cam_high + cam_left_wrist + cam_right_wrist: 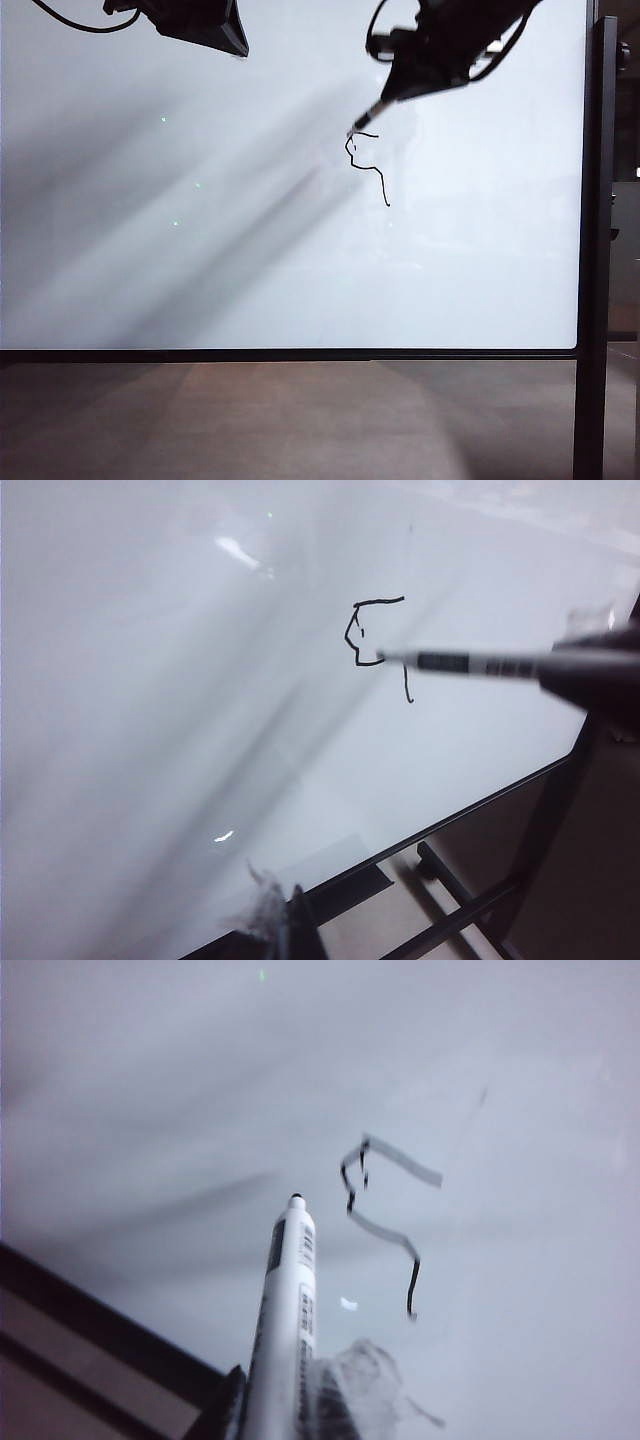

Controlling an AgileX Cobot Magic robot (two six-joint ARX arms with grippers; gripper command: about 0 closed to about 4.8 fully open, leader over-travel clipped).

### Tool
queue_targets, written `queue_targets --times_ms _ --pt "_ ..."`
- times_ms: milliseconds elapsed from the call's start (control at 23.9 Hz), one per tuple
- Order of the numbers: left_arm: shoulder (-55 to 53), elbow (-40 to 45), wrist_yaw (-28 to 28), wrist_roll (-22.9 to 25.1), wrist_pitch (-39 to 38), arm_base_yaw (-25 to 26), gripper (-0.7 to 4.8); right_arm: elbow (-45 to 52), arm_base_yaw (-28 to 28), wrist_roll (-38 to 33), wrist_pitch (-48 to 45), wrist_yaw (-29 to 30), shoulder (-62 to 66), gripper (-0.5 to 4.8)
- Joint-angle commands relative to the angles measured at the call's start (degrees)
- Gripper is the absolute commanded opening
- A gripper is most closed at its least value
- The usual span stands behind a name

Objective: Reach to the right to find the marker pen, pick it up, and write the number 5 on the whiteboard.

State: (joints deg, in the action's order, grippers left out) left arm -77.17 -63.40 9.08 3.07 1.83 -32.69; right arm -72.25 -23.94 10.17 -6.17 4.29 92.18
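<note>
The whiteboard (200, 260) fills the exterior view. On it is a wobbly black number 5 (366, 165), right of centre and high up. My right gripper (402, 82) comes down from the top right, shut on the marker pen (366, 116). The pen's tip sits at the left end of the digit's top stroke; contact cannot be told. The right wrist view shows the pen (288, 1300) held between the fingers (345, 1405), with the digit (385, 1220) beyond its tip. My left gripper (215, 30) hangs at the top left, shut and empty. Its wrist view shows pen (470, 663) and digit (372, 632).
A thin black frame (300, 354) runs along the board's lower edge and a black upright post (598, 250) stands at its right side. Brown floor (300, 420) lies below. Black cables (75, 22) loop off both arms at the top.
</note>
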Motion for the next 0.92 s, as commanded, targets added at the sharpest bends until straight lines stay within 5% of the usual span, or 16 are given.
queue_targets --times_ms 42,919 --pt "0.24 -0.13 -0.09 -0.11 0.42 -0.04 -0.04 0.0 -0.26 -0.09 -0.24 -0.33 1.14 -0.06" --pt "0.24 -0.13 -0.07 -0.11 0.42 -0.04 -0.04 -0.02 0.04 0.79 -7.17 -3.06 6.91 -0.05"
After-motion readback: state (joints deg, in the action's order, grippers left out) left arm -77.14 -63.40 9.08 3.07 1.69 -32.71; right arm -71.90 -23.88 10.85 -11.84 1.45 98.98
